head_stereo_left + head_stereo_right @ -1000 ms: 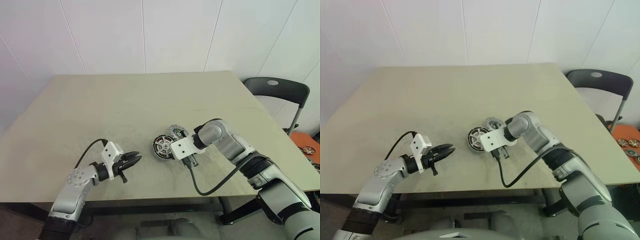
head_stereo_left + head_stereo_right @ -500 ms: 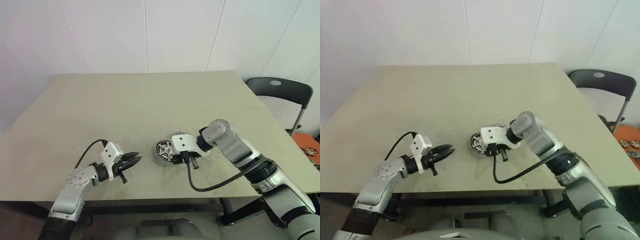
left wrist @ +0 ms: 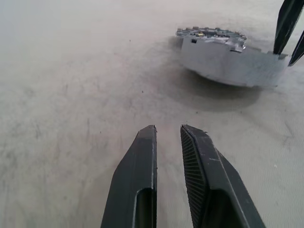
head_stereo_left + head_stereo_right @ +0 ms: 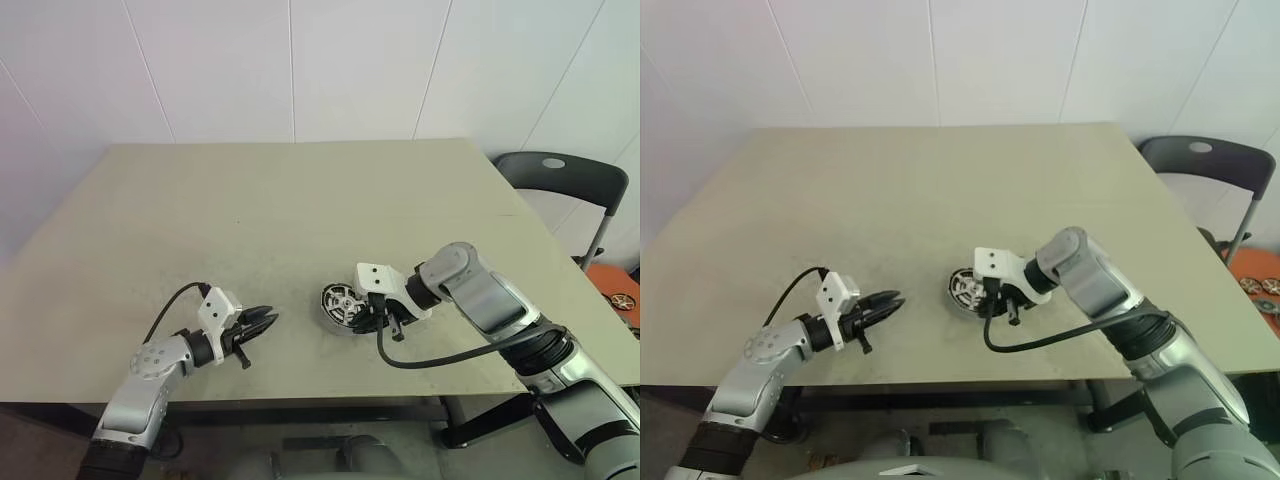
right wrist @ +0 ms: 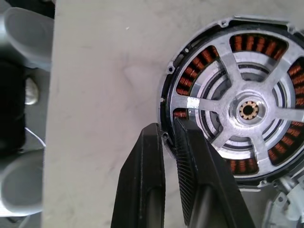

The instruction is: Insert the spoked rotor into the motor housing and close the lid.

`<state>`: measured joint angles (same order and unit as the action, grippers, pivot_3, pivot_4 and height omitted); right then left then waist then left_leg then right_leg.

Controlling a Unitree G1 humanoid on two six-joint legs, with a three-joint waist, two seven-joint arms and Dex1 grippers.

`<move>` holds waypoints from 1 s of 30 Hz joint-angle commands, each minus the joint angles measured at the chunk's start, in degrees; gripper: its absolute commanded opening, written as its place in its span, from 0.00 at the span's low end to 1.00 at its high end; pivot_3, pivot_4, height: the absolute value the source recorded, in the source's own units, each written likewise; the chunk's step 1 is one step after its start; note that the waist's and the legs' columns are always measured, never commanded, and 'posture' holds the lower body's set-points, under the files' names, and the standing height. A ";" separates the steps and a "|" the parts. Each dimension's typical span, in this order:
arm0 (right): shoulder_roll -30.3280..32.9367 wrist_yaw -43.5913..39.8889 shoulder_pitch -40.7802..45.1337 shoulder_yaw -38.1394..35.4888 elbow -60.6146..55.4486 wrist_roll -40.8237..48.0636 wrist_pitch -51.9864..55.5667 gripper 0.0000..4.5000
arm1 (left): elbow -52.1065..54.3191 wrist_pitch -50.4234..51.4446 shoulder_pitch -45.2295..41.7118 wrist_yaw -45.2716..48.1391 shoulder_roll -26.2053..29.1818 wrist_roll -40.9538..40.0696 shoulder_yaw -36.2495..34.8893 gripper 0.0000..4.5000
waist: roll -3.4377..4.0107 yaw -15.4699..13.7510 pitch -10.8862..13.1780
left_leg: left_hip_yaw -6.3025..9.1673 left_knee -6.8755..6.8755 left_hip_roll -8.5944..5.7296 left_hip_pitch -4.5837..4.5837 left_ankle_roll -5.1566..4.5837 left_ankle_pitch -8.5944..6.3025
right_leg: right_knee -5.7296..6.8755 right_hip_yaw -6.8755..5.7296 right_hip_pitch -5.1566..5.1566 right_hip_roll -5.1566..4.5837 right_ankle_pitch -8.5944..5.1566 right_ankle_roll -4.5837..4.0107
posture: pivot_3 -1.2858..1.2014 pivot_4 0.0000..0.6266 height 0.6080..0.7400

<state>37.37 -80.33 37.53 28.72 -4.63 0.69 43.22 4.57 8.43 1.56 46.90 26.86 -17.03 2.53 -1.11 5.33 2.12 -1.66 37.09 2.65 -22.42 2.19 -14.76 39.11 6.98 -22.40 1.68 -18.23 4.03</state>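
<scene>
Since a second ago, the right gripper (image 4: 372,318) has shifted slightly right, still reaching over the motor parts from the right, its white wrist block now just right of the housing (image 4: 341,303). That squat round housing sits on the beige table (image 4: 300,200) near the front edge, a little right of centre. From the right wrist camera, the silver spoked wheel (image 5: 248,112) lies inside the housing, with copper windings visible in the gaps between its spokes. The right gripper's two black fingers (image 5: 190,161) are almost together and pinch the dark rim of the wheel, one finger inside the rim and one outside. A grey notched edge at the far right corner of that same view (possibly the lid) is too cropped to tell. The left gripper (image 4: 262,322) hovers well to the left of the housing, low over the table, pointing right toward it, fingers slightly apart, holding nothing.
</scene>
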 commanded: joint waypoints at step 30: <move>-4.20 5.99 4.81 -10.29 1.47 24.50 29.38 0.59 | 0.07 -2.14 -1.85 -1.13 -0.24 0.80 -0.15 0.21 | 0.00 0.12 0.00 | 0.05 0.02 -0.04 -0.05 -0.01 -0.01 | 0.03 -0.10 -0.02 -0.01 -0.01 0.02 | 0.52 0.00 1.00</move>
<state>34.21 -74.80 40.69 23.65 -2.10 20.83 68.25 2.58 6.20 0.73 45.89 26.75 -15.77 2.64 -1.11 5.45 2.12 -1.60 37.10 2.61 -22.47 2.18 -14.76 39.13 6.88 -22.42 1.67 -18.25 4.05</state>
